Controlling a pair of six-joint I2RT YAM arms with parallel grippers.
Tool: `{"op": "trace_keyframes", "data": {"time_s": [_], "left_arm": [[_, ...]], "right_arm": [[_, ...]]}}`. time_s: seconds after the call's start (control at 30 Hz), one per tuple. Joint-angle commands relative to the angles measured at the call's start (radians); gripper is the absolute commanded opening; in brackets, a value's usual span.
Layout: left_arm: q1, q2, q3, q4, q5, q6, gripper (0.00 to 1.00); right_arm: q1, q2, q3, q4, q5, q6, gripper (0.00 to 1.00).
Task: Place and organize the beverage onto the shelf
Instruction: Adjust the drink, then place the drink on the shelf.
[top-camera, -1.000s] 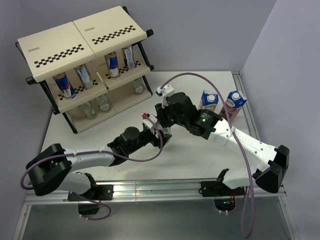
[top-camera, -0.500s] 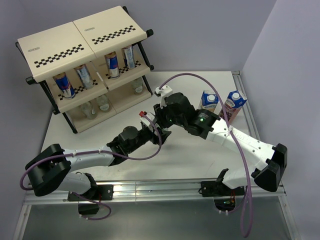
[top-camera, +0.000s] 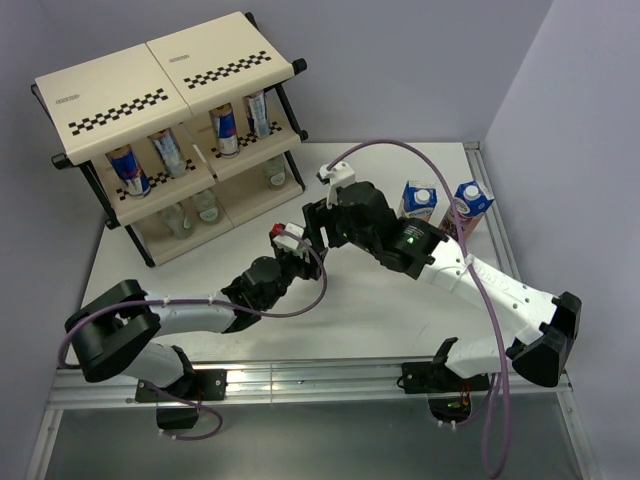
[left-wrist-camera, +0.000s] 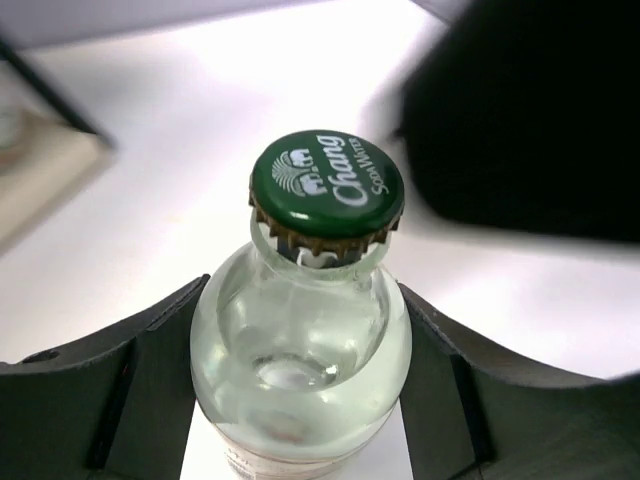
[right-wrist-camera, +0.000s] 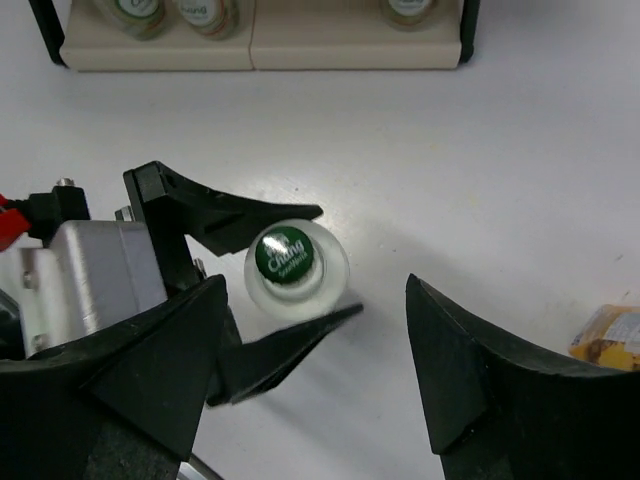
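1. My L gripper (left-wrist-camera: 300, 400) is clamped on a clear glass bottle (left-wrist-camera: 300, 340), one finger pressed on each side of its body. The green crown cap (left-wrist-camera: 327, 185) reads "Chang".
2. The bottle is upright over the white table (top-camera: 400, 300), about mid-table, near and right of the shelf (top-camera: 170, 110). Can't tell if its base is on the table or just off it. In the top cam it's hidden under the two grippers.
3. My R gripper (right-wrist-camera: 315, 288) hangs directly above the bottle, jaws spread wide and gripping nothing. In the R wrist cam the cap shows between my fingers, clear of both.
4. The shelf sits far left. Its mid tier holds four cans (top-camera: 128, 170), two per side. Its bottom tier holds three other bottles (top-camera: 205, 207).
5. Two cartons (top-camera: 418, 200) stand upright at far right, just beside each other, on the far side of my R arm.
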Motion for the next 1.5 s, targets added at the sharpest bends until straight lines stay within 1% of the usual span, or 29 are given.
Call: {"op": "trace_keyframes", "data": {"time_s": [0.0, 0.03, 0.1, 0.17, 0.23, 0.3, 0.37, 0.4, 0.6, 0.87, 0.93, 1.0, 1.27, 1.47], "left_arm": [[0.002, 0.045, 0.016, 0.357, -0.256, 0.099, 0.00], [0.007, 0.065, 0.024, 0.389, -0.296, 0.116, 0.00], [0.022, 0.133, 0.064, 0.435, -0.326, 0.145, 0.00], [0.044, 0.185, 0.102, 0.456, -0.330, 0.147, 0.00], [0.083, 0.208, 0.128, 0.469, -0.314, 0.129, 0.00], [0.120, 0.230, 0.148, 0.451, -0.315, 0.107, 0.00], [0.142, 0.251, 0.171, 0.444, -0.298, 0.097, 0.00], [0.168, 0.257, 0.180, 0.438, -0.297, 0.081, 0.00], [0.274, 0.308, 0.236, 0.423, -0.283, 0.009, 0.00], [0.386, 0.380, 0.303, 0.414, -0.240, -0.019, 0.00], [0.416, 0.392, 0.325, 0.404, -0.212, -0.023, 0.00], [0.442, 0.411, 0.343, 0.389, -0.214, -0.029, 0.00], [0.507, 0.470, 0.415, 0.391, -0.188, 0.023, 0.00], [0.553, 0.510, 0.449, 0.392, -0.171, 0.024, 0.00]], "right_arm": [[0.016, -0.044, 0.069, 0.033, 0.066, 0.014, 0.80], [0.013, -0.044, 0.069, 0.028, 0.081, 0.017, 0.80], [-0.001, -0.062, 0.058, 0.017, 0.109, 0.022, 0.81], [-0.019, -0.088, 0.035, 0.005, 0.156, 0.045, 0.82], [-0.067, -0.119, 0.014, 0.003, 0.170, 0.072, 0.84], [-0.122, -0.166, -0.021, 0.008, 0.189, 0.091, 0.91], [-0.153, -0.206, -0.044, 0.005, 0.208, 0.105, 0.93], [-0.162, -0.217, -0.051, 0.006, 0.222, 0.105, 0.97], [-0.179, -0.251, -0.066, 0.013, 0.201, 0.099, 0.98], [-0.179, -0.289, -0.078, 0.043, 0.121, 0.088, 0.98], [-0.179, -0.294, -0.080, 0.045, 0.118, 0.088, 0.98], [-0.179, -0.298, -0.078, 0.046, 0.112, 0.085, 0.98], [-0.179, -0.298, -0.083, 0.054, 0.087, 0.079, 0.98], [-0.179, -0.295, -0.091, 0.072, 0.035, 0.082, 0.98]]}}
